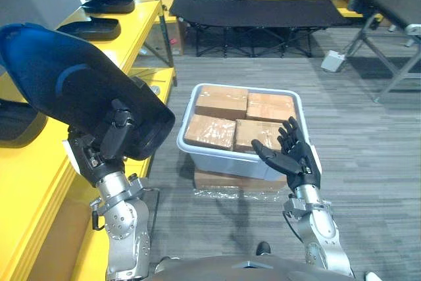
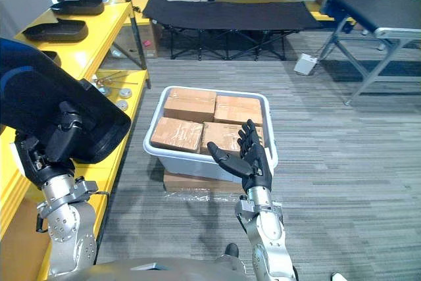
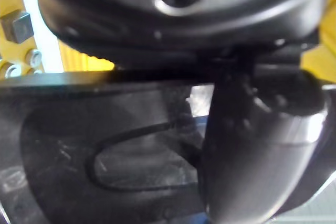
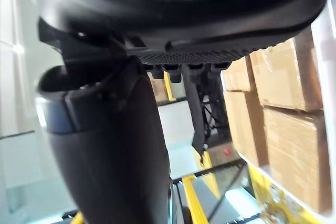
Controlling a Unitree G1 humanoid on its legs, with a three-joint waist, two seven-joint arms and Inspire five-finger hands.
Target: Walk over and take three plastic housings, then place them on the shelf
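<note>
Housing (image 1: 72,83), big and dark, is gripped in the left robot hand (image 1: 108,137), whose fingers curl over its lower edge. It is tipped up, probably to clear the yellow shelf (image 1: 33,182) just beside that hand. Two more housings (image 1: 97,29) lie on the shelf well beyond it, so placing looks under way. The right robot hand (image 1: 296,159) hovers open, palm facing left and holding nothing, with a bin (image 1: 223,160) of boxes just past its fingers.

Boxes (image 1: 222,102) in bin (image 1: 223,161), shelf (image 1: 29,185) left

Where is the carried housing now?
Left eye view, left side: the housing sits in the left hand, by the yellow shelf, beside the grey bin.
</note>
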